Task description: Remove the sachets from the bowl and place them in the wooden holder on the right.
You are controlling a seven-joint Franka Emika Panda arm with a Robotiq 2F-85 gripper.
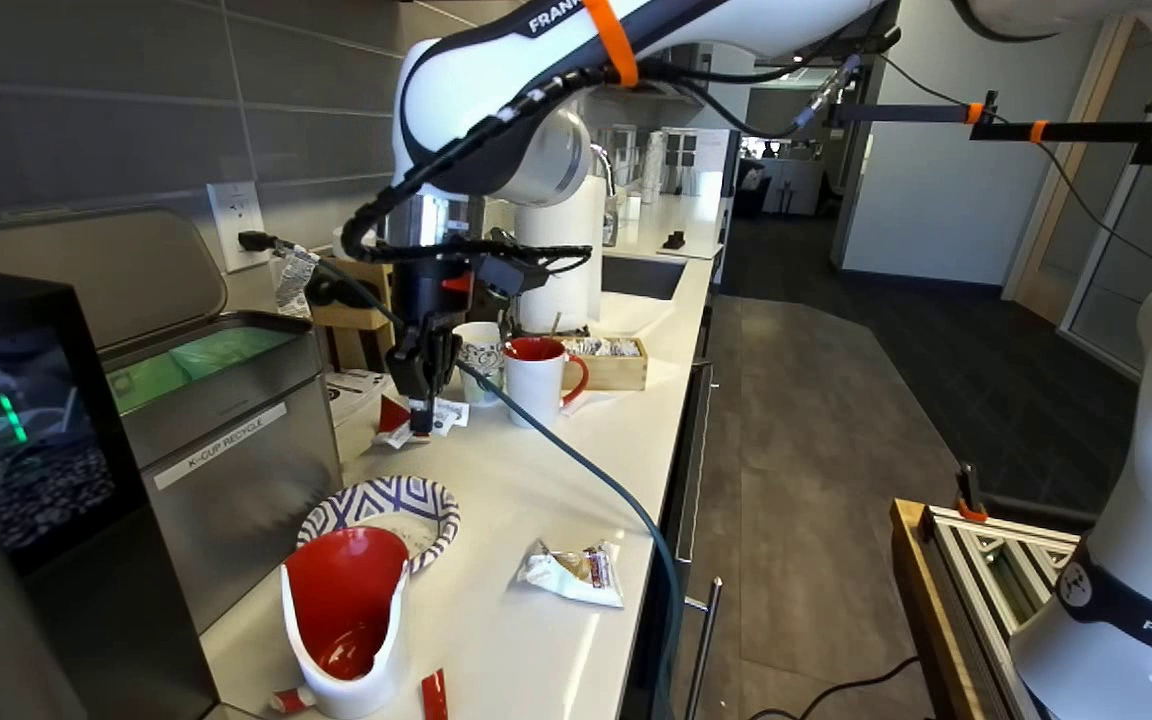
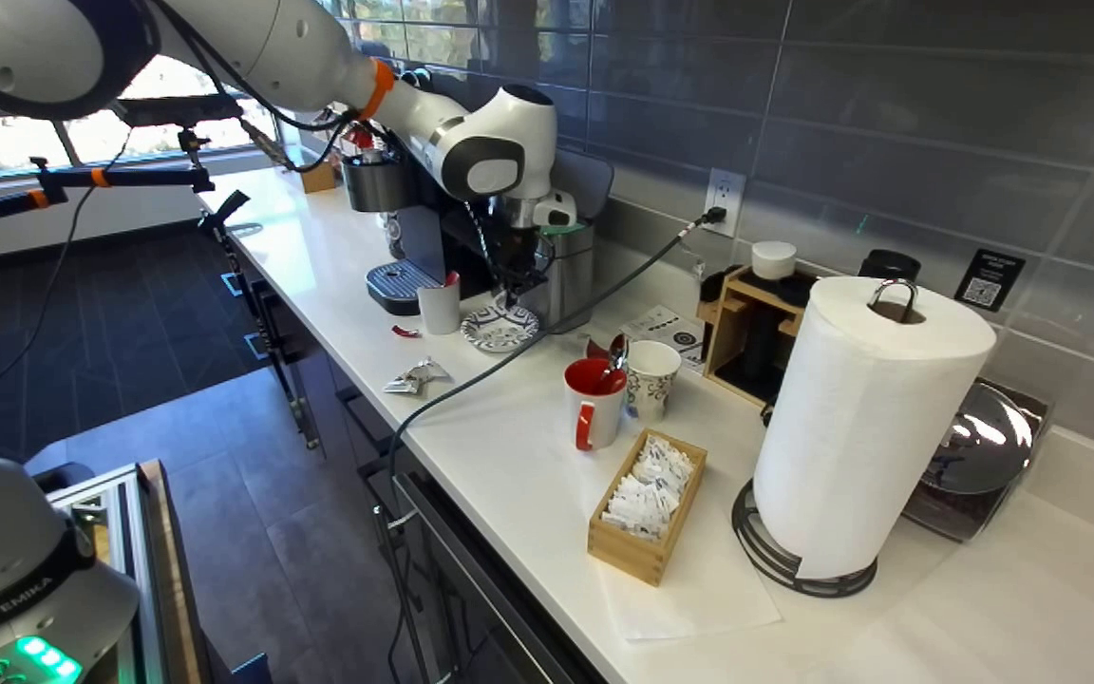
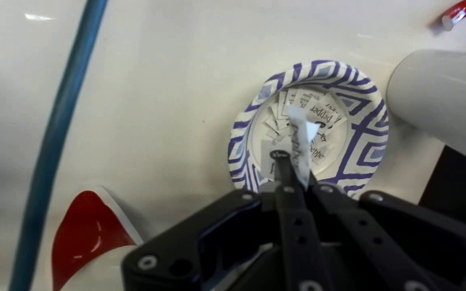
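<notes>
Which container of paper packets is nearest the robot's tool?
The purple-patterned bowl: the tool hangs above it. The wooden holder is rectangular and stands farther off, past the red-handled mug.

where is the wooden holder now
In an exterior view, the wooden holder stands just right of centre, near the red-handled mug and left of the paper towel roll.

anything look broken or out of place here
Yes. In an exterior view, the white cup beside the patterned bowl seems broken: its rim slants steeply and a curved red piece, perhaps its handle, lies loose beside it. A crumpled wrapper near the edge of the counter looks like litter.
</notes>
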